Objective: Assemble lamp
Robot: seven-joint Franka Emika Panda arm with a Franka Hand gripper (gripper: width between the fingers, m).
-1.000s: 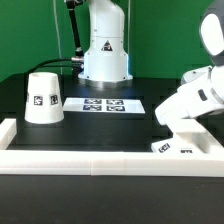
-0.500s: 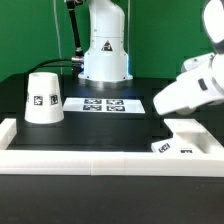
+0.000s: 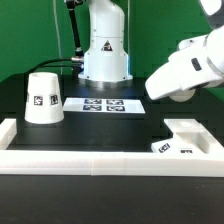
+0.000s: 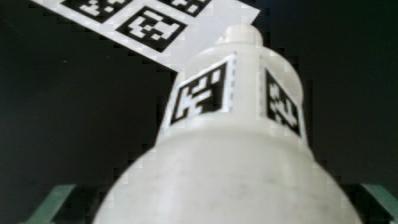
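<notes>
My gripper (image 4: 214,208) is shut on the white lamp bulb (image 4: 222,120). The bulb fills the wrist view, its tagged neck pointing away from the camera; one dark finger (image 4: 57,203) shows on each side of it. In the exterior view the gripper (image 3: 192,68) holds the bulb (image 3: 163,84) tilted in the air at the right, above the low angular lamp base (image 3: 186,140). The base lies on the black table beside the front rail. The cone-shaped lamp shade (image 3: 43,97) stands on the table at the exterior view's left, apart from both.
The marker board (image 3: 106,104) lies flat mid-table and also shows in the wrist view (image 4: 151,25) beyond the bulb's neck. A white rail (image 3: 90,160) borders the front of the table. The robot's white pedestal (image 3: 105,50) stands at the back.
The gripper with the bulb has risen from just above the base and moved toward the exterior view's left. Base and shade have not moved.
</notes>
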